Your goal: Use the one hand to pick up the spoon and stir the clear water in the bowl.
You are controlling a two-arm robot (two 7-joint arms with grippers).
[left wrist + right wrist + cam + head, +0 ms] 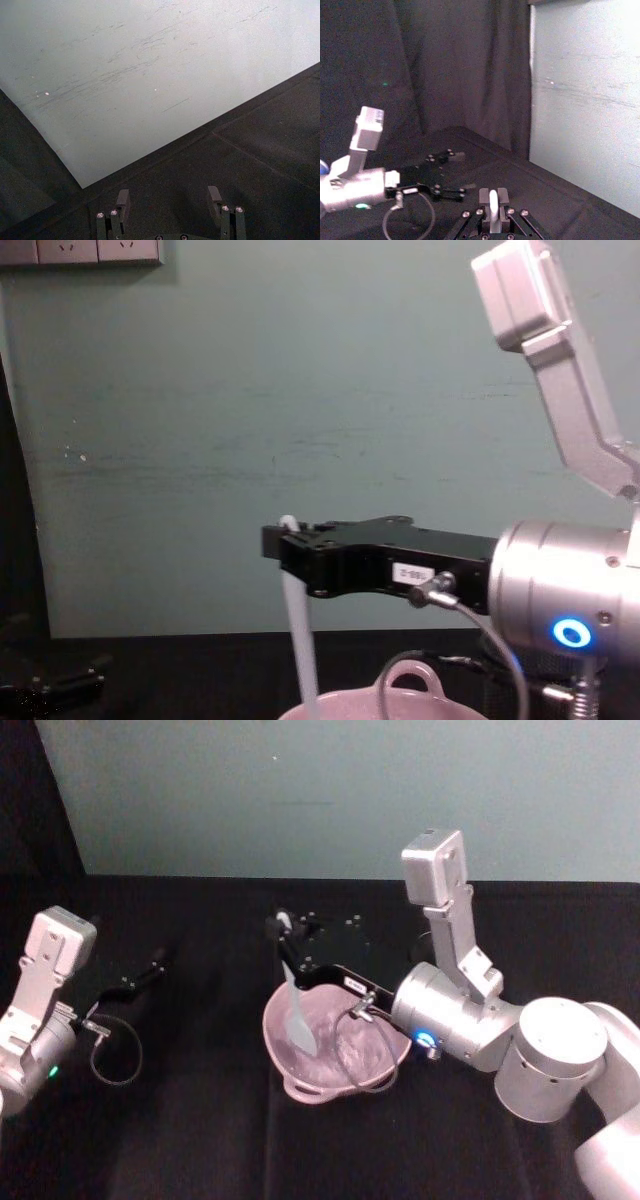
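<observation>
Bowl (282, 1065): pale pink, smooth, glossy, catching soft highlights.
Spoon (298, 1015): white plastic, smooth, looking faintly translucent.
Right gripper (285, 540): black, matt, hard-looking; carrying small white paper-like label (413, 572).
Wrist (560, 590): silver-grey metal, satin finish, reflecting light in bands.
Left gripper (167, 195): dark, matt; silvery metal screw heads (100, 215) glinting on it.
Counter (200, 1140): black cloth covering it, matt, showing seams.
Wall (150, 75): pale green paint, matt, showing fine scratches and scuffs.
Curtain (445, 65): dark cloth, hanging in soft folds.
</observation>
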